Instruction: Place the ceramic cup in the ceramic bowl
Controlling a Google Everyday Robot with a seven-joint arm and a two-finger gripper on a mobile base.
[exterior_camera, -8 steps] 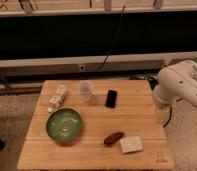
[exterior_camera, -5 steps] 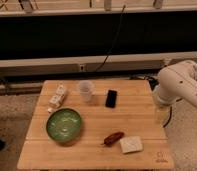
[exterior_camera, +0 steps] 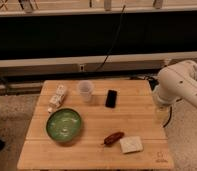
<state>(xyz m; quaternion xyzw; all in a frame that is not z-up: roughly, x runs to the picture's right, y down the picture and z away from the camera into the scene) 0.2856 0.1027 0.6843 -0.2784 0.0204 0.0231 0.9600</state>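
Hand at table's right edge; black phone between it and cup; free room above bowl

Wooden table: 1. Items on table: 6 total.
- ceramic cup, white: 1
- ceramic bowl, green: 1
- white carton: 1
- flat black slab, phone-like: 1
- reddish-brown elongated item: 1
- pale rectangular block: 1

Off the table's right edge: robot arm, white: 1. Its single gripper is in view there.
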